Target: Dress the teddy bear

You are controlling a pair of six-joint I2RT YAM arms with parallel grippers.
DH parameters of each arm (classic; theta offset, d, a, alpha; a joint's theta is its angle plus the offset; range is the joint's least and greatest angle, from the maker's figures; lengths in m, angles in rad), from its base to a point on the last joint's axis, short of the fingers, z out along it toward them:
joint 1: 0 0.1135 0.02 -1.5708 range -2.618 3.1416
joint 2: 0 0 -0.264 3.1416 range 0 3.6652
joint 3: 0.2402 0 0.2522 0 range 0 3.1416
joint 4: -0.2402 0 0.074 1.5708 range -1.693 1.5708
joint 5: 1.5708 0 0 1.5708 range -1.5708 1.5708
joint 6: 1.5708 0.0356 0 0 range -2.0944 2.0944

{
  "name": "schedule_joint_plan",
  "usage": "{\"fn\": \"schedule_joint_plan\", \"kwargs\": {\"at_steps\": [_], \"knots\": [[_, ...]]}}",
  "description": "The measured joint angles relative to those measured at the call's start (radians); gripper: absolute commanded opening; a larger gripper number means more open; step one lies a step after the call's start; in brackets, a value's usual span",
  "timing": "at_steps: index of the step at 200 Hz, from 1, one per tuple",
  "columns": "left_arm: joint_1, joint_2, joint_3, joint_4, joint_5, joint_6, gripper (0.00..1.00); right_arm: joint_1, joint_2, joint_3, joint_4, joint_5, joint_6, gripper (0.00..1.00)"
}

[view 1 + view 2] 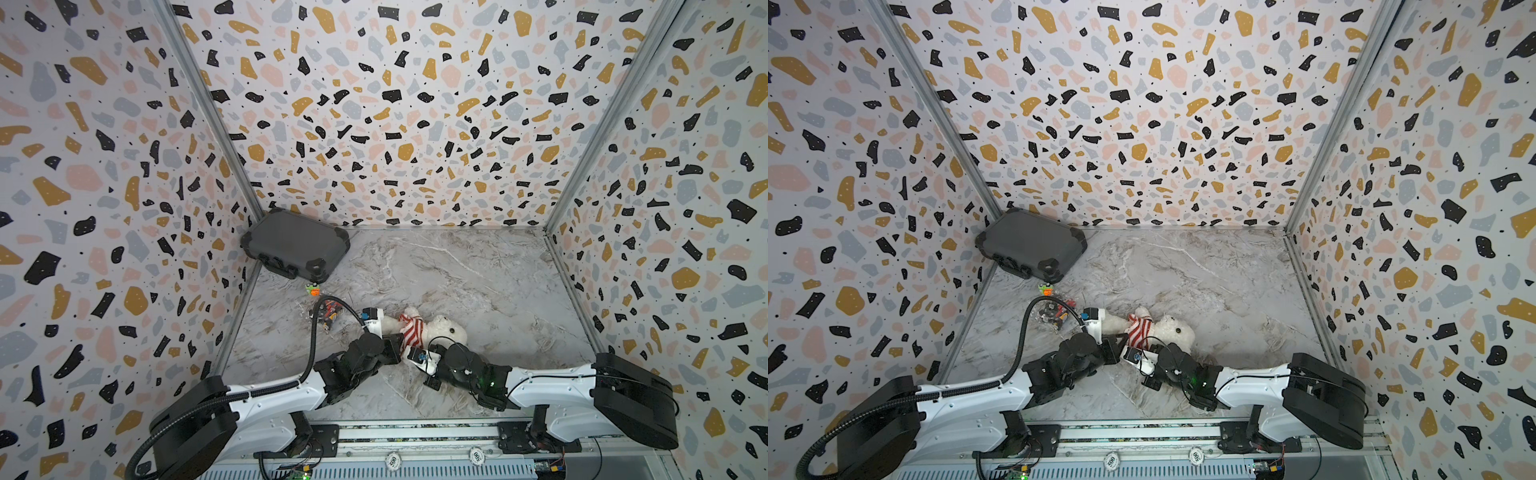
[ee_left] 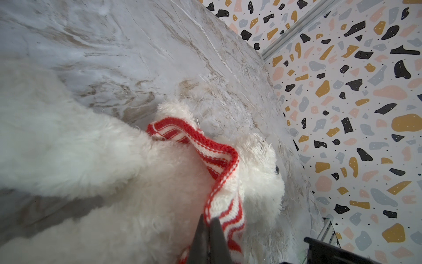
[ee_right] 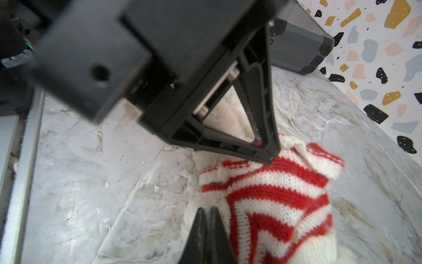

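Note:
The teddy bear (image 1: 451,328) (image 1: 1177,330) lies on the marble table, its head toward the right. A red-and-white striped sweater (image 1: 411,332) (image 2: 219,160) (image 3: 274,194) is bunched around its neck and chest, leaving the white belly fur (image 2: 114,160) bare. My left gripper (image 1: 398,341) (image 2: 209,222) is shut on the sweater's hem. My right gripper (image 1: 409,348) (image 3: 207,210) is closing at the bear's white fur beside the sweater at the near side. The left gripper (image 3: 271,157) fills the right wrist view just above the knit.
A grey hard case (image 1: 295,247) (image 3: 296,45) sits in the back left corner. A small orange-and-green toy (image 1: 312,289) and a heap of small parts (image 1: 328,316) lie left of the bear. Patterned walls enclose three sides.

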Motion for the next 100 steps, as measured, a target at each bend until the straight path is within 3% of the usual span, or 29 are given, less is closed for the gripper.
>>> {"fn": "schedule_joint_plan", "kwargs": {"at_steps": [54, 100], "knots": [[0.000, -0.074, -0.034, -0.040, -0.013, 0.000, 0.00, -0.009, -0.084, -0.021, -0.021, 0.040, 0.016, 0.00], [-0.026, -0.136, -0.096, -0.062, -0.018, -0.009, 0.00, -0.087, -0.158, -0.066, -0.041, 0.013, 0.101, 0.00]]}}
